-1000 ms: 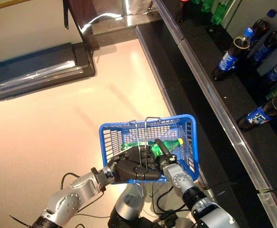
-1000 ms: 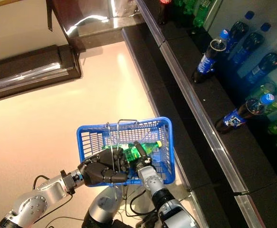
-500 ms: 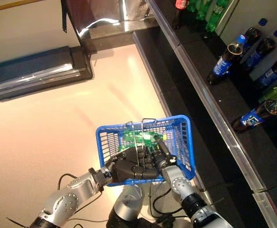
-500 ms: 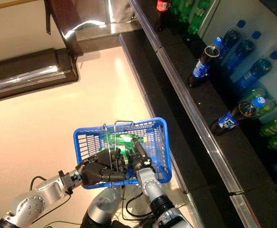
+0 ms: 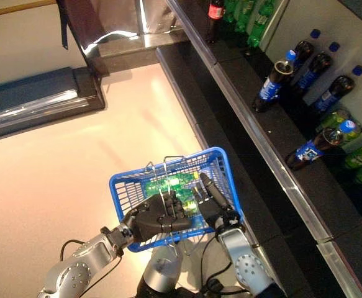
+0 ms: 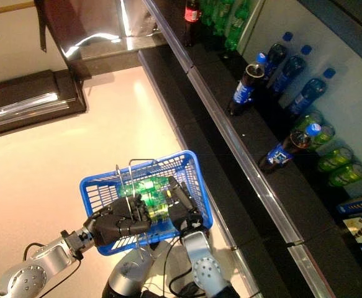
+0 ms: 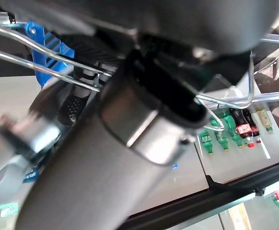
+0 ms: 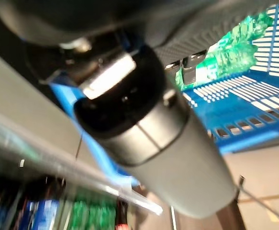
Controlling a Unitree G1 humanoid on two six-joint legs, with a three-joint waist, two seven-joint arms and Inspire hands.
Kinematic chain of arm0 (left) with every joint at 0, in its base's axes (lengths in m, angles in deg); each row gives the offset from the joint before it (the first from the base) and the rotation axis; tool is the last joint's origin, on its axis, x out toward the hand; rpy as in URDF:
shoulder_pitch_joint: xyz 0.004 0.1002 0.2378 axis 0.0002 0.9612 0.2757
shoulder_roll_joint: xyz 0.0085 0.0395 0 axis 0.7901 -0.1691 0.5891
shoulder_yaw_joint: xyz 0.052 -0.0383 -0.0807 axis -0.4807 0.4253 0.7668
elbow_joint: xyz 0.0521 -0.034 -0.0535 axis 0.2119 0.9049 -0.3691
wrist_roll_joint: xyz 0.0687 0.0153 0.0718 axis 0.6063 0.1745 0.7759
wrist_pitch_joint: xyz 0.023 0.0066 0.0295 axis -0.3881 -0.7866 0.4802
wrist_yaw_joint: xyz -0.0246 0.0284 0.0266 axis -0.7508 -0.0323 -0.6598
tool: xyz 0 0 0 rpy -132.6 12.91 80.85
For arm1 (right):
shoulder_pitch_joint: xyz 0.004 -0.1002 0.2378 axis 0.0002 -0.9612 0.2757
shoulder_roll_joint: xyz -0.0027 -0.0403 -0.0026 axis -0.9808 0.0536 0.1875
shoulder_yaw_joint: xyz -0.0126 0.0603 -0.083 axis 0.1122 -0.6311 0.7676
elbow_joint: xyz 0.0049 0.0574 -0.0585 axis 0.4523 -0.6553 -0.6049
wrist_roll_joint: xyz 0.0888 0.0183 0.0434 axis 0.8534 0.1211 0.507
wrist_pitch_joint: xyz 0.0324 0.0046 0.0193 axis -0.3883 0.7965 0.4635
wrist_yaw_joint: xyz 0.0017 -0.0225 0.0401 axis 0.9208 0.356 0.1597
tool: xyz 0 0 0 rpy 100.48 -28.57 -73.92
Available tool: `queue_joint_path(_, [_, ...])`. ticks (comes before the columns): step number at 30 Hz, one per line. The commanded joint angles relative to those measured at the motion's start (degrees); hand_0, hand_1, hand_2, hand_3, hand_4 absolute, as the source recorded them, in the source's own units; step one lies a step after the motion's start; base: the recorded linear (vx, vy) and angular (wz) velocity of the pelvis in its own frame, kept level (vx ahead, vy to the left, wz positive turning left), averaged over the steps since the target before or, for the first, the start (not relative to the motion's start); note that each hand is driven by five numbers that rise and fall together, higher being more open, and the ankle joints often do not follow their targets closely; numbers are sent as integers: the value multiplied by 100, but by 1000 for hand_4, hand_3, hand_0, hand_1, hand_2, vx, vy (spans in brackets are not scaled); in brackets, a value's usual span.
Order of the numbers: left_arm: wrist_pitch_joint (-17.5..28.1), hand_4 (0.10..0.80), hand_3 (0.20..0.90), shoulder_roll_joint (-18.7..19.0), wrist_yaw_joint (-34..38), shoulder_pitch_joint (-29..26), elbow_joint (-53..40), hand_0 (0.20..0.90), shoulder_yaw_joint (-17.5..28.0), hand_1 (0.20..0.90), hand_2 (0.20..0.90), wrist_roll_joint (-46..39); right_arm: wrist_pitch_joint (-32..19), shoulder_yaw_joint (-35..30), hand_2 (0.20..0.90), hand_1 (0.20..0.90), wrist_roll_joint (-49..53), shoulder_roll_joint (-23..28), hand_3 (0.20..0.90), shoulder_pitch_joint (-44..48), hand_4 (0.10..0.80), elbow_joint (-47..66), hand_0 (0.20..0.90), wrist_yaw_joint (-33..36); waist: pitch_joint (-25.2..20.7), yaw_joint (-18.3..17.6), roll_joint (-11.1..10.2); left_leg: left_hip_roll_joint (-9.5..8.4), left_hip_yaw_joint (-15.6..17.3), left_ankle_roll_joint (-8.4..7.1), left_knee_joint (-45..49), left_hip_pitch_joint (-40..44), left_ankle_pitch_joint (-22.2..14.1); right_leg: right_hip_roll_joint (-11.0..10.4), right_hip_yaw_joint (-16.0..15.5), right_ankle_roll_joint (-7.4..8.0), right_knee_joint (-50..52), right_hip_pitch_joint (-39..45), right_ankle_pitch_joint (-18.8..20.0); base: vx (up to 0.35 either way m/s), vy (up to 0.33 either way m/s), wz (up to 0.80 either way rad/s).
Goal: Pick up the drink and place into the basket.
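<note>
Shown are one blue basket (image 5: pixel 228 181) containing green drink bottles (image 5: pixel 168 185), and two dark robot hands at it, one left hand (image 5: pixel 159 217) and one right hand (image 5: pixel 212 202). On the dark shelf (image 6: pixel 230 143), five dark bottles with blue labels (image 6: pixel 243 85) are counted, all upright, together with one red-labelled bottle (image 6: pixel 191 11) at the far end. Beside that bottle at least three upright green bottles (image 6: pixel 235 31) are seen, and near the closest dark bottle four green cans (image 6: pixel 334 159) are counted.

floor (image 5: pixel 75 155) pale, glossy | dark shelf (image 5: pixel 274 143) w/ bottles (image 5: pixel 267 84)
</note>
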Motion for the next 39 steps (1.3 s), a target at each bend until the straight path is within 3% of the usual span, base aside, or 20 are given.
queue_joint_path(1, [1028,100,200,-483,-1336,258,-2111,300,-62,300,300,-1090,86,194,900,900,-879,226,900,-144,800,830,900,-476,-1281,-173,127,311,328,-46,629,-270,-151,36,298,302,-718,255,1048,-16,-26,-11])
queue_joint_path(5, [1381,100,200,-491,-1217,511,-1996,300,120,300,300,-852,269,128,900,900,-1413,648,900,-512,800,1767,900,-808,-1298,-356,59,378,439,-76,564,-222,-131,50,360,344,-759,253,1052,-8,-27,-10])
queue_joint_path(7, [1569,100,200,-488,-1131,751,-1948,300,292,300,300,-816,496,-40,900,900,-1452,923,900,-856,800,2202,900,-1313,-1342,-470,25,416,528,-95,518,-179,-129,74,426,347,-812,269,1039,-1,-11,-5])
queue_joint_path(11, [1797,100,200,-496,-773,1009,-1751,300,451,300,300,-652,762,-246,900,900,-1197,1177,900,-1283,800,2527,900,-2385,-1431,-614,-31,473,639,-121,389,-78,-105,85,488,367,-918,281,1069,-3,-18,-9])
queue_joint_path(13, [1797,100,200,-496,-773,1009,-1751,300,451,300,300,-652,762,-246,900,900,-1197,1177,900,-1283,800,2527,900,-2385,-1431,-614,-31,473,639,-121,389,-78,-105,85,488,367,-918,281,1069,-12,-25,-12])
queue_joint_path(14, [1933,100,200,-567,-332,1128,-1459,300,461,300,300,-397,997,-357,900,900,-1083,1342,900,-1474,800,2685,900,-3115,-1543,-719,-68,507,713,-134,194,63,-82,119,585,369,-1066,313,1091,-21,-36,-20])
queue_joint_path(18, [2408,100,200,-626,-67,1135,-984,300,307,300,300,111,1083,-464,900,900,-1169,1548,900,-1580,800,2570,900,-3622,-1714,-889,-111,554,832,-127,-142,248,-35,163,789,350,-1294,302,1146,-76,-45,-22])
queue_joint_path(25, [3128,100,200,-909,1591,1009,286,300,164,300,300,607,1483,-922,900,900,-2138,1736,900,-1880,800,1527,900,-4151,-1982,-1445,-176,742,1311,-112,-761,572,78,279,1360,260,-1697,60,1334,-140,-66,-31])
queue_joint_path(30, [3284,100,200,-1120,2472,661,1714,300,52,300,300,906,1503,-1003,900,900,-2950,1707,900,-1751,800,501,900,-4101,-2105,-1778,-201,830,1645,-132,-1110,707,169,359,1648,187,-1875,-134,1460,-145,-77,-35])
queue_joint_path(35, [3347,100,200,-1794,2579,-116,4567,300,80,300,300,1152,1067,-814,900,900,-4872,1436,900,-1332,800,-1597,900,-3071,-2186,-2078,-175,904,1932,-187,-1345,833,199,387,1772,109,-1978,-233,1540,-113,-63,-14])
queue_joint_path(37, [3221,100,200,-1919,2694,-307,5108,300,67,300,300,1426,1200,-784,900,900,-5219,1316,900,-1215,800,-2133,900,-2606,-2189,-2132,-169,915,1981,-194,-1371,844,184,386,1776,103,-2020,-240,1563,-88,-45,-6])
queue_joint_path(39, [3270,100,200,-2071,2627,-487,5878,300,79,300,300,1592,951,-874,900,900,-5613,1091,900,-1047,800,-3195,900,-2493,-2183,-2163,-145,923,2021,-200,-1376,847,158,389,1770,90,-2045,-252,1567,-68,-21,-8])
